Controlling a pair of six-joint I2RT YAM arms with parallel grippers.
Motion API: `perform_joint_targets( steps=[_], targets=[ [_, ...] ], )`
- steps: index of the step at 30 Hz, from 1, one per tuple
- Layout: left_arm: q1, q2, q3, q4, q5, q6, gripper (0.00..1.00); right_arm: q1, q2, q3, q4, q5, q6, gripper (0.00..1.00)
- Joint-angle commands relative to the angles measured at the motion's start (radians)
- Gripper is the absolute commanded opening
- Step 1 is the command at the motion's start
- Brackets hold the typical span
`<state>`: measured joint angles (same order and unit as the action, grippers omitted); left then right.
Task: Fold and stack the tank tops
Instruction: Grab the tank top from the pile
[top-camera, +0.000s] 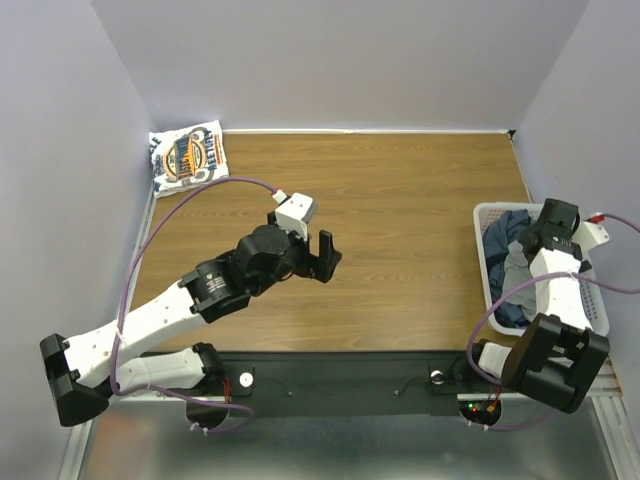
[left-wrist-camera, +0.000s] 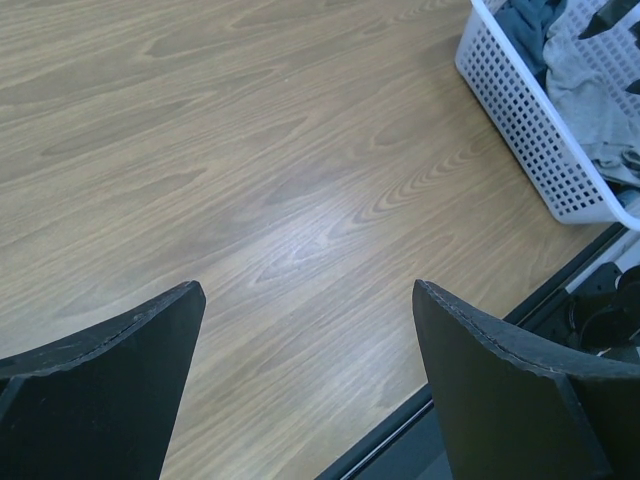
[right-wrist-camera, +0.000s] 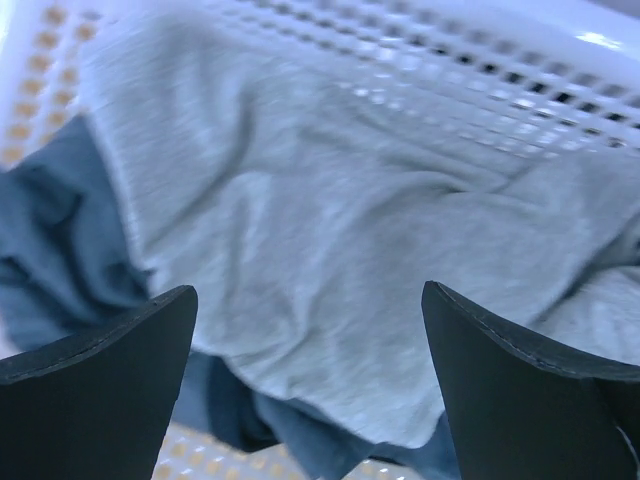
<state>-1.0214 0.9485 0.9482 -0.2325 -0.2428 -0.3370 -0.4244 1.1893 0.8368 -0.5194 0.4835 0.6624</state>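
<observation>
Right fingers (right-wrist-camera: 100, 390) spread above grey tank top (right-wrist-camera: 330, 250), blue clothes beneath it

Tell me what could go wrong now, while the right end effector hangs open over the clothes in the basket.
1. The grey top lies on the blue tops, so the open right end effector may grab two at once.
2. A lifted top may catch on the mesh basket and drag it along.

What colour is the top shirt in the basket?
Light grey. The tank top shows best in the right wrist view.
</observation>
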Motion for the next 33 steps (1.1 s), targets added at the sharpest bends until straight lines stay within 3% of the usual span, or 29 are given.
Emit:
perform_joint_targets(
  steps=[1, 7, 11, 17, 19, 20, 26, 30, 33],
  targets=[
    [0.032, 0.022, -0.015, 0.028, 0.080, 0.032, 0.97, -0.042, -0.031, -0.039, 0.042, 0.014, 0.019, 0.99],
    [0.060, 0.012, -0.037, 0.050, 0.115, 0.027, 0.97, -0.068, 0.050, -0.028, 0.088, -0.022, 0.045, 0.92],
    [0.076, 0.001, -0.043, 0.055, 0.119, 0.024, 0.97, -0.076, 0.076, -0.015, 0.113, -0.046, 0.055, 0.65],
    [0.086, 0.009, -0.046, 0.056, 0.132, 0.023, 0.97, -0.076, 0.069, -0.065, 0.140, -0.062, 0.065, 0.51],
    [0.089, 0.012, -0.048, 0.056, 0.131, 0.024, 0.97, -0.076, 0.061, -0.083, 0.148, -0.062, 0.062, 0.40],
    [0.090, 0.013, -0.046, 0.055, 0.132, 0.026, 0.97, -0.076, 0.056, -0.084, 0.151, -0.065, 0.057, 0.28],
    [0.096, 0.010, -0.042, 0.051, 0.131, 0.023, 0.97, -0.076, 0.027, -0.044, 0.148, -0.098, 0.031, 0.00],
    [0.104, -0.001, -0.025, 0.039, 0.123, 0.023, 0.97, -0.076, -0.065, 0.047, 0.122, -0.184, -0.003, 0.00],
    [0.112, -0.017, -0.005, 0.029, 0.106, 0.020, 0.97, -0.076, -0.111, 0.218, 0.062, -0.290, -0.020, 0.00]
  ],
)
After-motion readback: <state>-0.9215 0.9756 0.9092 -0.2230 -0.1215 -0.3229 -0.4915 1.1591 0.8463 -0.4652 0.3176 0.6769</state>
